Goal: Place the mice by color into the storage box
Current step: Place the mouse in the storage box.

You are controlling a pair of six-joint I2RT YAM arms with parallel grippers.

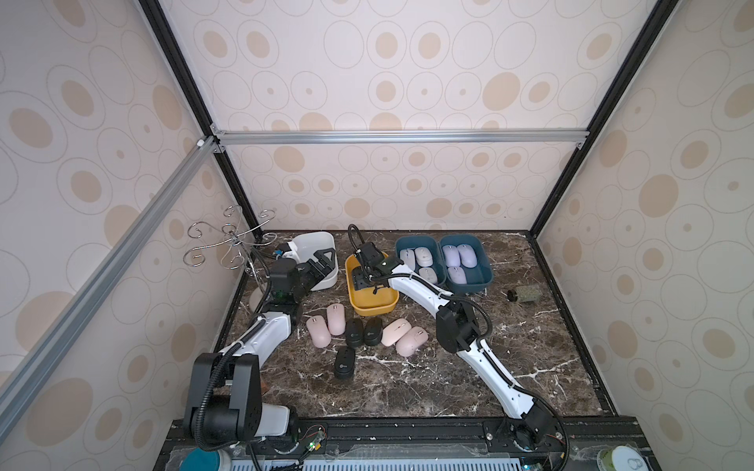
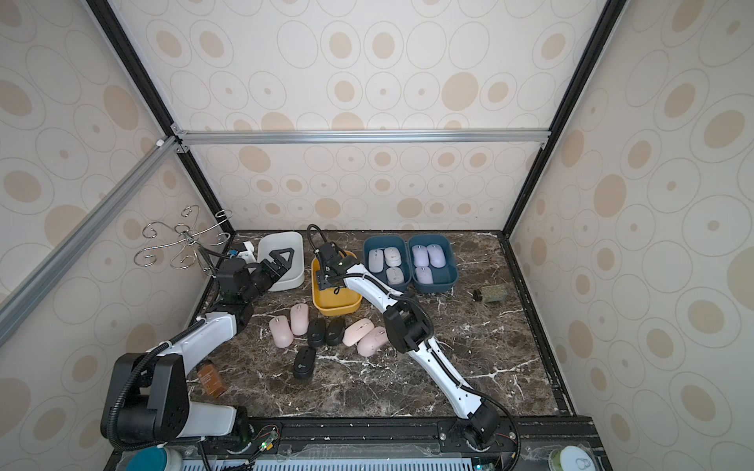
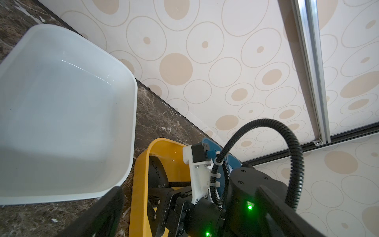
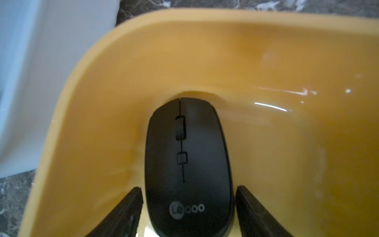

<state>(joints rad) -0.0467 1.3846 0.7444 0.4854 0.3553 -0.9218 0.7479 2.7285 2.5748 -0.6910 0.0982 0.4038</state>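
Fingers of the right gripper (image 4: 188,190) stand inside the yellow bin (image 1: 375,305), 1 on each side of a black mouse (image 4: 187,160). In the right wrist view a thin strip of yellow floor is seen between each finger and the mouse flank, so the grasp is recorded as released. The black mouse lies flat on the bin floor, scroll wheel up, nose close to a bin wall.

The left gripper (image 1: 324,261) is held over the white bin (image 1: 308,242), fingers spread wide and released. The white bin stands just beside the yellow bin, at the back left of the worktop (image 1: 408,391).

2 blue bins are set side by side, touching, right of the yellow bin. 3 white mice (image 1: 420,257) are counted in the left blue bin (image 1: 398,249), and 3 lavender mice (image 1: 459,256) in the right blue bin (image 1: 489,274).

7 mice are noted loose on the worktop in front of the yellow bin:
- 2 pink mice (image 1: 326,326) lie side by side at the left.
- 2 black mice (image 1: 363,332) lie touching in the middle.
- A second pink pair (image 1: 404,336) lies touching at the right.
- A single dark mouse (image 1: 344,362) lies alone nearer the front edge.

A wire stand (image 1: 228,242) is seen in the back left corner. A green cylinder (image 1: 526,294) lies on its side, well apart to the right of the blue bins.
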